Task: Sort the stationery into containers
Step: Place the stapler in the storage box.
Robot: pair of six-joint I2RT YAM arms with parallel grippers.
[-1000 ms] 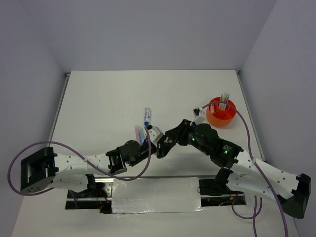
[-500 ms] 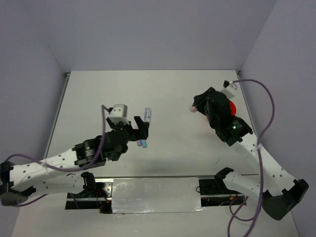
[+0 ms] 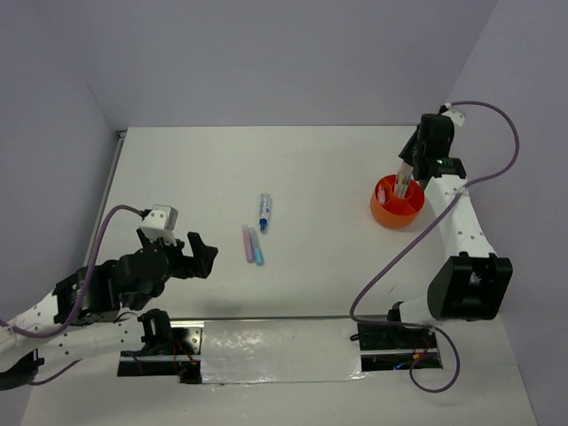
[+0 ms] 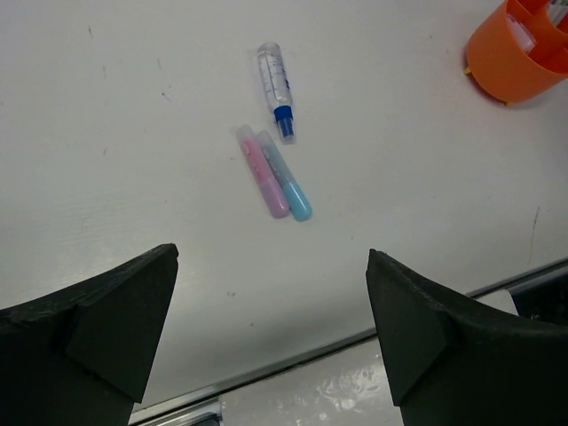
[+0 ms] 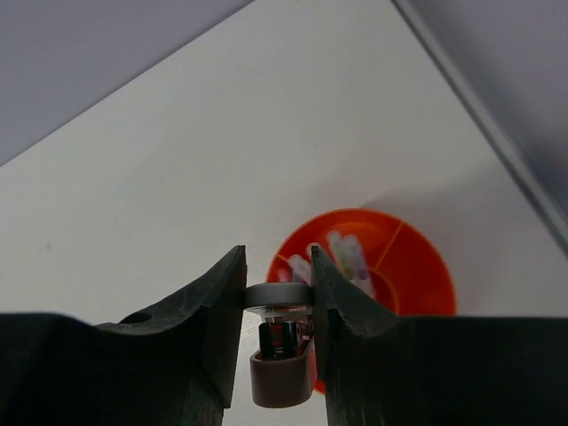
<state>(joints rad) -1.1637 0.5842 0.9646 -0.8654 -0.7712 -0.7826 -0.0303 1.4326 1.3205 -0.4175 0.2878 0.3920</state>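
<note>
From above, the left gripper point(image 3: 197, 251) hangs over the near-left part of the tabletop point(image 3: 337, 169), its jaws spread wide with nothing between them. Ahead of it a pink marker point(image 3: 248, 242) and a blue marker point(image 3: 257, 248) lie side by side, and just beyond them lies a clear tube with a blue cap point(image 3: 264, 212). Well apart, near the right edge, stands the orange cup point(image 3: 390, 211). The right gripper point(image 3: 405, 177) points down over the cup from the far side.

In the left wrist view, two black fingers point(image 4: 98, 328) frame the picture far apart, and only the tabletop, its front edge and part of a silvery sheet show between them. The pink and blue markers touch along their lengths. The tube's blue cap points towards them, near but apart. The orange cup sits at the upper right corner, cut off by the edge.

In the right wrist view, the right gripper's jaws stand narrow, clamped on a mauve-ended item point(image 5: 282, 382) by the grey disc at its top. Behind it the cup shows thin ribs dividing it into compartments, and several pale pens point(image 5: 342, 253) stand in one of them. Whether the held item touches the cup cannot be told.
</note>
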